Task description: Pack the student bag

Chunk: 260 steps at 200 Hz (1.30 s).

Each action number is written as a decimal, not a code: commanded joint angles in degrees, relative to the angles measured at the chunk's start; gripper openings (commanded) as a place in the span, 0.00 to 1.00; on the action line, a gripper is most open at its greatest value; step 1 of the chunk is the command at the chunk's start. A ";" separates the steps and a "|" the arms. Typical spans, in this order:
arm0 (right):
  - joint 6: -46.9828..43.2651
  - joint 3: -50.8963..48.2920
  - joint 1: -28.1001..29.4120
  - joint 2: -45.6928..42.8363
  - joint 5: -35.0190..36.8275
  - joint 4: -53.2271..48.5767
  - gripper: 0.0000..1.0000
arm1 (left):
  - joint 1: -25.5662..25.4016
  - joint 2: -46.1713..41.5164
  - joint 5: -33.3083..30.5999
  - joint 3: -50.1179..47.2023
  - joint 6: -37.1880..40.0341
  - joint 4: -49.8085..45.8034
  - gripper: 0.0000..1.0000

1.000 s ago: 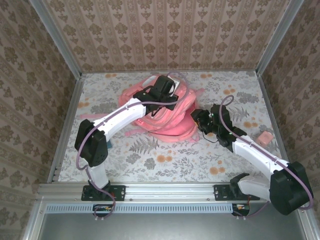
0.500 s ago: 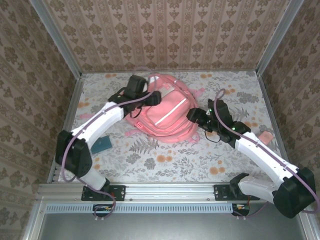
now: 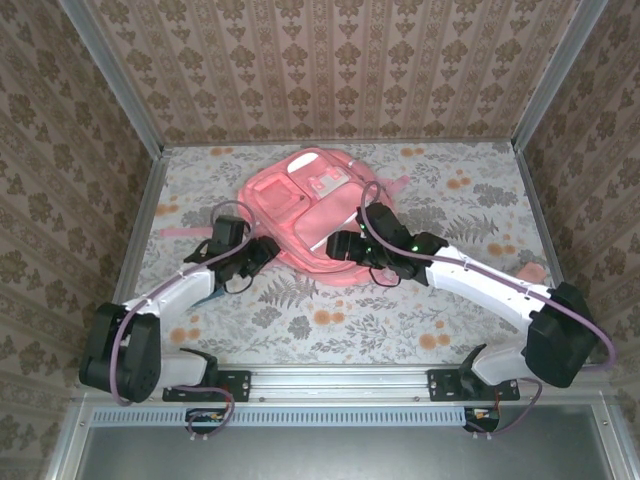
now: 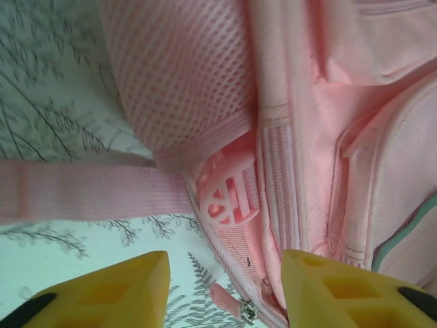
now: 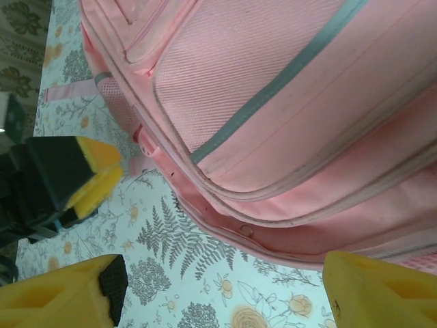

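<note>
Left hand and right hand: parted, empty, at near edge of backpack.
Lies flat on worktop; looks like the opening step; next calls for pinching the zip pull.

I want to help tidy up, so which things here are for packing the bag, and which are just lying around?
For the job: bag; left claw; right claw, both open beside it.
Lying about: small pink block by the right arm, untouched. It might get packed later.
</note>
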 commanded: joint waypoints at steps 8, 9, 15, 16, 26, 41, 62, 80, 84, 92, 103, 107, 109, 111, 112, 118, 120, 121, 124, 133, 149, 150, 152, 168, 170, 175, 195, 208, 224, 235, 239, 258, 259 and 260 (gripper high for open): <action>1.29 2.88 1.43 2.81 1.55 -0.60 0.77 | 0.32 2.79 7.31 -3.17 -7.41 14.36 0.40; 1.30 2.93 1.40 2.84 1.51 -0.62 0.77 | 0.30 2.88 7.41 -3.30 -7.50 14.52 0.40; 1.41 3.14 1.70 3.10 1.48 -0.52 0.77 | 0.28 3.29 7.73 -3.99 -7.98 15.80 0.40; 1.45 3.19 1.71 3.16 1.52 -0.49 0.77 | 0.28 3.35 7.75 -4.10 -8.05 16.03 0.40; 1.64 3.57 2.11 3.64 1.60 -0.57 0.77 | 0.31 3.87 8.34 -4.94 -8.53 17.41 0.40; 1.87 4.22 2.54 4.31 1.60 -0.69 0.76 | 0.28 4.38 8.64 -5.83 -9.11 18.08 0.40; 2.03 4.91 2.95 5.10 1.74 -0.91 0.76 | 0.71 4.81 8.56 -6.46 -9.81 17.88 0.40; 2.10 5.38 3.30 5.70 1.83 -1.12 0.76 | 0.72 5.49 8.80 -6.59 -10.04 18.83 0.41; 2.17 5.42 3.38 5.78 1.79 -1.16 0.76 | 0.72 5.70 8.95 -6.59 -10.05 19.32 0.41; 2.26 5.50 3.44 6.01 1.83 -1.13 0.76 | 0.77 6.54 9.38 -6.35 -10.15 20.06 0.41; 2.49 5.53 3.58 6.22 1.83 -1.07 0.76 | 0.81 7.76 9.91 -6.07 -10.52 20.91 0.41; 2.61 5.53 3.66 6.37 1.83 -1.02 0.75 | 0.84 8.24 10.03 -6.07 -10.79 21.30 0.41; 2.62 5.53 3.70 6.32 1.83 -1.04 0.75 | 0.79 8.49 10.05 -6.07 -10.87 21.59 0.41; 2.70 5.53 3.69 6.35 1.83 -1.13 0.75 | 0.78 8.73 10.10 -6.07 -11.07 21.84 0.41; 2.71 5.53 3.72 6.41 1.83 -1.10 0.75 | 0.75 8.84 10.16 -6.02 -11.13 21.96 0.41; 2.85 5.53 3.83 6.44 1.83 -1.05 0.75 | 0.80 9.49 10.29 -6.06 -11.51 22.67 0.41; 2.88 5.53 3.83 6.43 1.83 -1.07 0.75 | 0.82 9.77 10.36 -6.04 -11.60 22.88 0.41; 2.84 5.53 3.84 6.45 1.83 -1.07 0.75 | 0.81 9.89 10.38 -6.01 -11.70 22.92 0.41; 2.97 5.46 3.85 6.46 1.85 -1.00 0.75 | 0.84 10.18 10.37 -5.98 -11.83 23.31 0.41; 3.11 5.45 3.97 6.48 1.92 -0.97 0.75 | 0.81 11.33 10.81 -5.74 -12.19 24.36 0.40; 3.15 5.44 4.13 6.61 1.91 -1.09 0.74 | 0.81 13.12 11.28 -5.71 -13.10 26.47 0.38; 3.11 5.49 4.16 6.59 1.91 -1.13 0.74 | 0.81 13.23 11.28 -5.71 -13.15 26.56 0.37; 3.15 5.50 4.18 6.61 1.92 -1.09 0.74 | 0.87 13.38 11.33 -5.76 -13.31 26.78 0.37; 3.20 5.53 4.32 6.61 1.88 -1.30 0.74 | 0.85 14.16 11.55 -6.31 -14.17 28.44 0.34; 3.24 5.53 4.35 6.67 1.97 -1.33 0.74 | 0.81 14.21 11.48 -6.39 -14.29 28.52 0.33; 3.27 5.53 4.36 6.67 1.96 -1.39 0.74 | 0.80 14.02 11.25 -6.61 -14.42 28.62 0.32; 3.32 5.49 4.49 6.85 2.10 -1.51 0.74 | 0.83 12.96 10.07 -7.13 -13.62 27.08 0.30; 3.30 5.63 4.54 7.01 2.10 -1.66 0.73 | 0.81 11.59 9.56 -7.20 -12.67 25.06 0.30; 3.42 5.80 4.54 7.09 2.11 -1.61 0.73 | 0.81 9.17 8.47 -7.78 -11.64 21.89 0.32; 3.42 5.81 4.59 7.22 2.12 -1.52 0.73 | 0.85 7.59 7.36 -7.74 -10.53 18.51 0.34; 3.42 5.82 4.62 7.25 2.12 -1.40 0.73 | 0.90 7.08 7.12 -7.73 -10.26 17.53 0.34; 3.50 5.97 4.56 7.70 1.94 -1.21 0.73 | 1.14 5.62 6.44 -7.87 -9.75 15.26 0.35; 3.50 5.97 4.60 7.70 1.93 -1.23 0.73 | 1.15 5.62 6.45 -7.89 -9.77 15.28 0.35; 3.55 5.97 4.57 7.71 1.93 -1.20 0.73 | 1.15 5.57 6.49 -7.90 -9.73 15.29 0.35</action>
